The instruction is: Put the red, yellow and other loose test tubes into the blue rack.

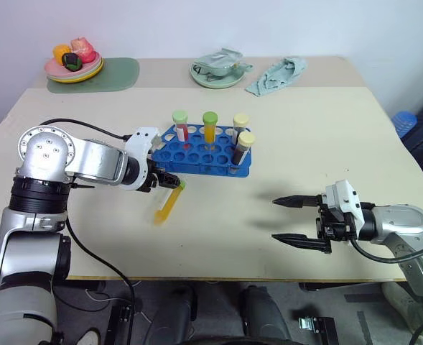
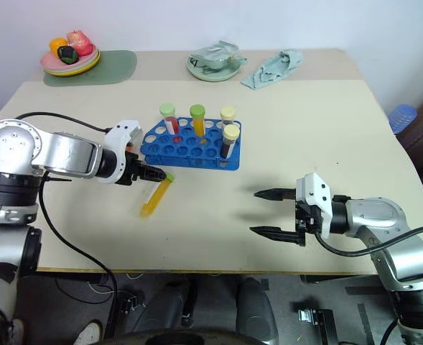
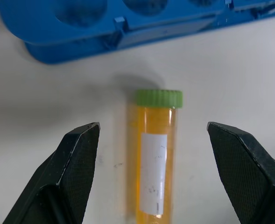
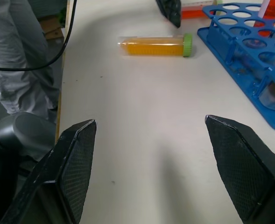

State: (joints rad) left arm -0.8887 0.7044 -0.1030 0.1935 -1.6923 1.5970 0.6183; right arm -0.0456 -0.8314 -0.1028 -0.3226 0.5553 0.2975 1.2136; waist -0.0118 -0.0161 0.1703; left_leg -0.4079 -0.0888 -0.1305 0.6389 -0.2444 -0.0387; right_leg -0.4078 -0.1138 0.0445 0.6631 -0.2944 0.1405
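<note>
Yellow liquid fills the loose test tube lying flat on the table, its green cap just beside the blue rack. The left gripper hangs over it, fingers spread wide and not touching. The right gripper waits well apart, also spread and holding nothing.

Loose tube before rack
</note>
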